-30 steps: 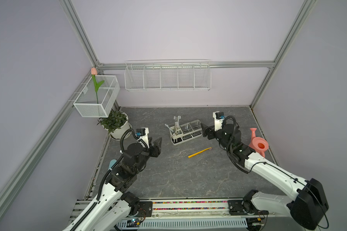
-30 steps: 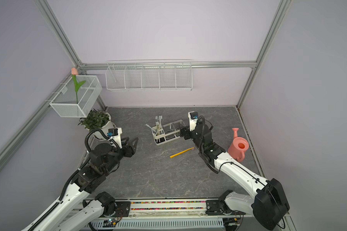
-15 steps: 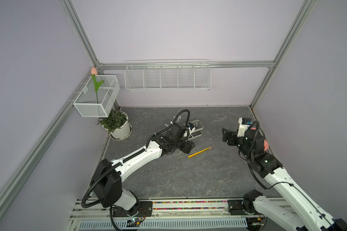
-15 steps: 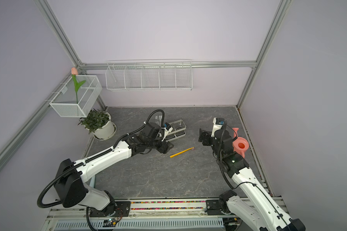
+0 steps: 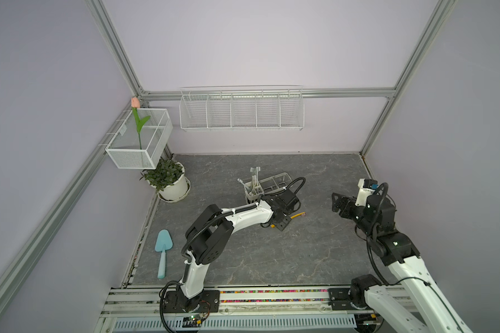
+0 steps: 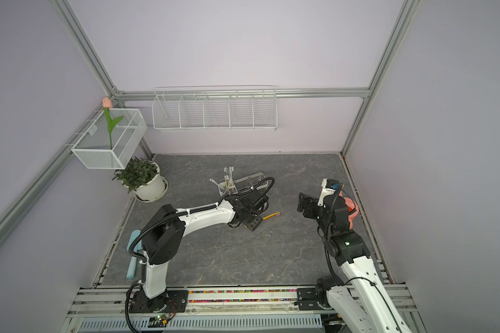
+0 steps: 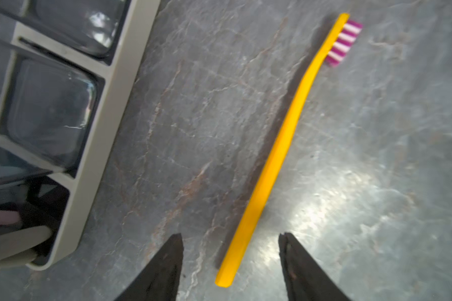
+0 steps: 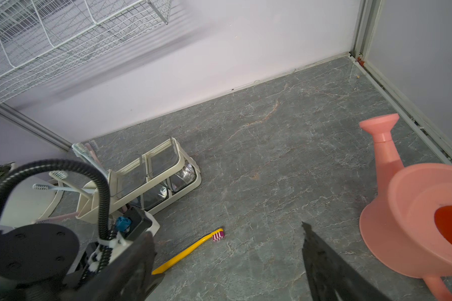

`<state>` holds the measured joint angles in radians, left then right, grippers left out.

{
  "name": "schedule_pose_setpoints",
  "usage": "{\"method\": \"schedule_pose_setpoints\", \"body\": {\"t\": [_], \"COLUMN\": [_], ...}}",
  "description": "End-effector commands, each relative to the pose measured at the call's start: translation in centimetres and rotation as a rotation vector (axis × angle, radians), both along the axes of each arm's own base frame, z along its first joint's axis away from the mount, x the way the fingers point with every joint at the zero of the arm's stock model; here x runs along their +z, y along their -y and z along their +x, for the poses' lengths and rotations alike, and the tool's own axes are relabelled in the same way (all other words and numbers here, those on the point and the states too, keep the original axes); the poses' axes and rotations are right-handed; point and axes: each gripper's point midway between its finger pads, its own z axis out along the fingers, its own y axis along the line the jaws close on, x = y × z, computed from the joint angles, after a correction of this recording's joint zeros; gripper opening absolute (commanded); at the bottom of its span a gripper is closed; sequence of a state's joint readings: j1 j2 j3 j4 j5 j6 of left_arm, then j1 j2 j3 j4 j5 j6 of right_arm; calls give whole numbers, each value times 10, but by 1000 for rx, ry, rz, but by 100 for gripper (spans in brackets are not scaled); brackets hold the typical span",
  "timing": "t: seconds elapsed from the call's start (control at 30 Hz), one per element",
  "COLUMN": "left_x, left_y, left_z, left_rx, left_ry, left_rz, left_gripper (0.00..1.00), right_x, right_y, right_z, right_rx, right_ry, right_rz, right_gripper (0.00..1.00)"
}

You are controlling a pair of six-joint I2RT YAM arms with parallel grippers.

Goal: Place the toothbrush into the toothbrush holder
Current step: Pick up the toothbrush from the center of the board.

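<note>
The yellow toothbrush [image 7: 279, 148] with purple-and-white bristles lies flat on the grey floor, in both top views [image 5: 298, 214] [image 6: 272, 215] and in the right wrist view [image 8: 191, 250]. The cream toothbrush holder [image 5: 274, 180] [image 6: 250, 180] [image 7: 120, 86] [image 8: 165, 166] stands just behind it. My left gripper [image 7: 230, 235] [image 5: 282, 223] [image 6: 254, 223] is open, low over the floor, its jaws straddling the handle's tail end without touching it. My right gripper [image 8: 226, 229] [image 5: 337, 203] [image 6: 303, 203] hangs open and empty off to the right.
Several toothbrushes [image 5: 253, 181] stand in the holder's cream bin. A pink watering can [image 8: 402, 221] [image 6: 350, 207] sits by the right arm. A potted plant [image 5: 168, 180] and blue trowel [image 5: 162, 250] are at left. A wire basket [image 5: 241, 109] and mesh box [image 5: 139, 141] hang on the walls.
My left arm has reached out from the near left, past the holder, down over the toothbrush handle. My right arm has drawn back from the holder toward the right wall.
</note>
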<state>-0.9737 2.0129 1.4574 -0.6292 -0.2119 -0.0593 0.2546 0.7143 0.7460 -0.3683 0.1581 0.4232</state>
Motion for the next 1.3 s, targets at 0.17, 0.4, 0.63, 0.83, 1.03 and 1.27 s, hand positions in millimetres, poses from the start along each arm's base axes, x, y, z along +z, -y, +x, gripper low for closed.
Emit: {"method": "schedule_pose_setpoints", "body": {"t": [0.17, 0.4, 0.63, 0.83, 1.03, 1.27], "left_x": [2, -9, -22, -37, -47, -55], "left_y": [3, -1, 5, 12, 5, -3], "left_z": [11, -7, -18, -32, -39, -45], "left_rx": [33, 14, -16, -57, -58, -37], "left_ry": [32, -25, -81, -171, -204, -229], "left_rz": [21, 7, 5, -10, 15, 38], "left_gripper": [59, 57, 53, 41, 40, 8], "right_x": [-10, -22, -24, -24, -31, -35], "right_y": [-2, 1, 2, 5, 6, 14], "right_z": [-5, -5, -6, -9, -15, -17], "right_rx": [22, 9, 9, 4, 8, -18], "right_ry": [-27, -49, -50, -52, -67, -70], "right_rz": [1, -4, -3, -8, 13, 25], "right_gripper": [91, 91, 91, 93, 93, 93]}}
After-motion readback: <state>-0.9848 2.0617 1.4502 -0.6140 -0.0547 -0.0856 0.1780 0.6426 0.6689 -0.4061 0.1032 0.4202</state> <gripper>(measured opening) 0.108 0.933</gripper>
